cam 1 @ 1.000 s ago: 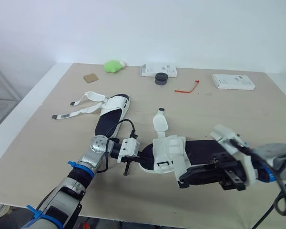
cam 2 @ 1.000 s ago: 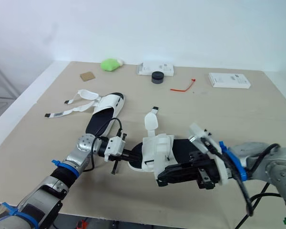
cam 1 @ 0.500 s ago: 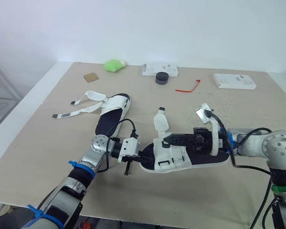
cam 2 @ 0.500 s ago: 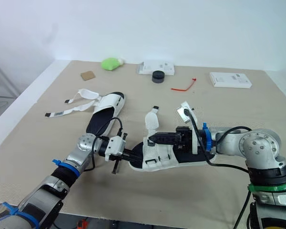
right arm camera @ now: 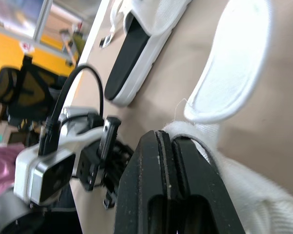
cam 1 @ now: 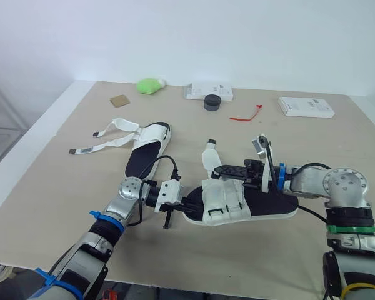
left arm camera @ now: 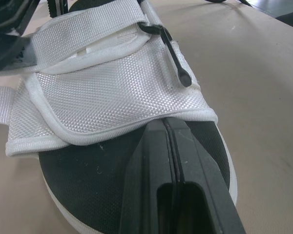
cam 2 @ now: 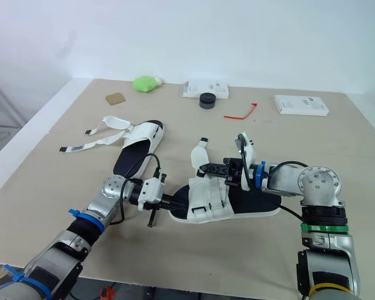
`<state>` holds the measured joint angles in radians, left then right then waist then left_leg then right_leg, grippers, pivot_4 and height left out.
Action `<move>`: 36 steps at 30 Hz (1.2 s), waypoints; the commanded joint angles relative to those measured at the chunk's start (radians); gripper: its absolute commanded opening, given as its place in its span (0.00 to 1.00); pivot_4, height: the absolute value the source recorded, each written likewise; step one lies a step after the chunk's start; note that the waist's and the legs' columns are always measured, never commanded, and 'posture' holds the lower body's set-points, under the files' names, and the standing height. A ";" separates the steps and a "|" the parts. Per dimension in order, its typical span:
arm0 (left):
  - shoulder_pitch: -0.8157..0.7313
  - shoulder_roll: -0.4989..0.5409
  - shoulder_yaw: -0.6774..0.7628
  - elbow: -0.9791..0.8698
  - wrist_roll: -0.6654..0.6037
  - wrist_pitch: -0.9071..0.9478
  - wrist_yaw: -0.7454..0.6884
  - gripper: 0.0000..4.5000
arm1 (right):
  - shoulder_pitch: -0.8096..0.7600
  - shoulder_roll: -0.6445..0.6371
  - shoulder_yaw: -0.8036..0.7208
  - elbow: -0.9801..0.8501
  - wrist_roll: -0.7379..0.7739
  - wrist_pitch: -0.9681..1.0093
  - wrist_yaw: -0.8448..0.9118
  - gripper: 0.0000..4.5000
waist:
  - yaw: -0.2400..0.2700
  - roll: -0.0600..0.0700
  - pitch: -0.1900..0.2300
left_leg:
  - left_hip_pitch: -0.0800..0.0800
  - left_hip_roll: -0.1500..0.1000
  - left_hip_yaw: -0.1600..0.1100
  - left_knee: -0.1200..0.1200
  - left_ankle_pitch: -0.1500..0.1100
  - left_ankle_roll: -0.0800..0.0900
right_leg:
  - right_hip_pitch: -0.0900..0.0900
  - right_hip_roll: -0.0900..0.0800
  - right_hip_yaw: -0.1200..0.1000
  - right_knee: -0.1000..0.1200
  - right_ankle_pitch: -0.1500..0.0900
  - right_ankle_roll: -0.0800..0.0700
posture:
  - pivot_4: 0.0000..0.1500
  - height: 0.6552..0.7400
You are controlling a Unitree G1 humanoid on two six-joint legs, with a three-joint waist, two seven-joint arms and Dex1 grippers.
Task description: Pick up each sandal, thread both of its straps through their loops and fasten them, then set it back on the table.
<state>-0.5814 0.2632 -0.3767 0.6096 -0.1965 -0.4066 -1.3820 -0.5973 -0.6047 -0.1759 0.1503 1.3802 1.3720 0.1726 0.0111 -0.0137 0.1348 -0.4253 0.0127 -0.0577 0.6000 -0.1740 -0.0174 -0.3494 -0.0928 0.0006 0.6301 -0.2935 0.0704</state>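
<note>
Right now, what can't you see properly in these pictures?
- Left wrist view: the jaws of the left gripper hide part of the near sandal's black sole.
- Eye views: the print on the right-hand white box is too small to read.
- Right wrist view: the far sandal is cut off by the picture's edge.

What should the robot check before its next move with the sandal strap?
1. Near sandal lies flat on the table: ok.
2. Left pincer steadies the toe: ok, shut, tip on the black sole at the white upper's edge.
3. Right pincer reaches the upright strap: ok, shut beside its base.
4. Right pincer really grips that strap: cannot tell.
5. Upright strap threaded and fastened: not ok, it sticks up free.
6. Other sandal done: not ok, its straps lie spread open.
</note>
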 commanded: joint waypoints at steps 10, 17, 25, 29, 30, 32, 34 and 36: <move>0.093 0.055 -0.093 0.140 0.149 0.063 -0.005 0.00 | 0.132 0.064 -0.168 -0.018 -0.034 -0.022 -0.248 0.00 | 0.000 -0.001 -0.003 | 0.000 0.000 0.000 0.000 0.000 0.000 | 0.001 0.000 -0.001 0.000 -0.001 0.001 | 1.00 1.00; 0.094 0.061 -0.096 0.138 0.147 0.064 -0.008 0.00 | 0.208 0.109 -0.243 -0.131 0.069 -0.082 -0.294 0.51 | 0.000 -0.007 -0.010 | 0.000 0.001 -0.001 0.000 0.000 0.000 | 0.002 0.000 0.000 0.000 -0.004 0.002 | 1.00 1.00; 0.083 0.056 -0.096 0.136 0.146 0.069 -0.013 0.00 | 0.100 0.016 -0.267 -0.172 0.237 -0.115 -0.234 0.68 | -0.003 0.005 -0.007 | 0.001 0.001 0.000 -0.002 0.000 0.000 | 0.001 0.001 0.000 0.000 -0.004 0.001 | 1.00 1.00; 0.078 0.053 -0.097 0.140 0.146 0.071 -0.013 0.00 | 0.002 -0.055 -0.217 -0.170 0.266 -0.080 -0.140 0.68 | -0.003 0.005 -0.006 | 0.001 0.001 0.000 -0.002 0.000 0.000 | 0.001 0.001 -0.001 0.000 -0.004 0.001 | 1.00 1.00; 0.076 0.052 -0.097 0.142 0.146 0.071 -0.013 0.00 | -0.035 -0.058 -0.177 -0.153 0.241 -0.065 -0.140 0.68 | -0.003 0.006 -0.006 | 0.001 0.001 0.001 -0.002 0.000 0.000 | 0.001 0.001 -0.001 0.000 -0.004 0.001 | 1.00 1.00; 0.072 0.050 -0.097 0.146 0.147 0.071 -0.014 0.00 | -0.106 -0.058 -0.078 -0.094 0.145 -0.024 -0.161 0.68 | -0.004 0.006 -0.006 | 0.001 0.001 0.000 -0.002 0.000 0.000 | 0.000 0.001 -0.001 0.000 -0.004 0.001 | 1.00 1.00; 0.071 0.050 -0.097 0.146 0.147 0.071 -0.015 0.00 | -0.196 -0.041 0.007 0.046 0.017 0.012 -0.213 0.68 | -0.004 0.005 -0.006 | 0.001 0.001 0.000 -0.002 0.000 0.000 | 0.000 0.001 -0.001 0.000 -0.003 0.000 | 1.00 1.00; 0.068 0.048 -0.098 0.146 0.147 0.072 -0.015 0.00 | -0.275 -0.031 0.031 0.176 -0.078 -0.001 -0.197 0.68 | -0.003 0.005 -0.006 | 0.001 0.002 0.000 -0.002 0.000 0.000 | -0.001 0.001 0.000 0.000 -0.002 -0.002 | 1.00 1.00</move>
<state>-0.5863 0.2737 -0.3851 0.6094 -0.1965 -0.4064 -1.3884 -0.8282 -0.6279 -0.1464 0.2542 1.3768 1.3769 -0.0287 0.0085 -0.0085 0.1292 -0.4256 0.0140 -0.0582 0.5975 -0.1739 -0.0171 -0.3515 -0.0923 0.0004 0.6300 -0.2949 0.0676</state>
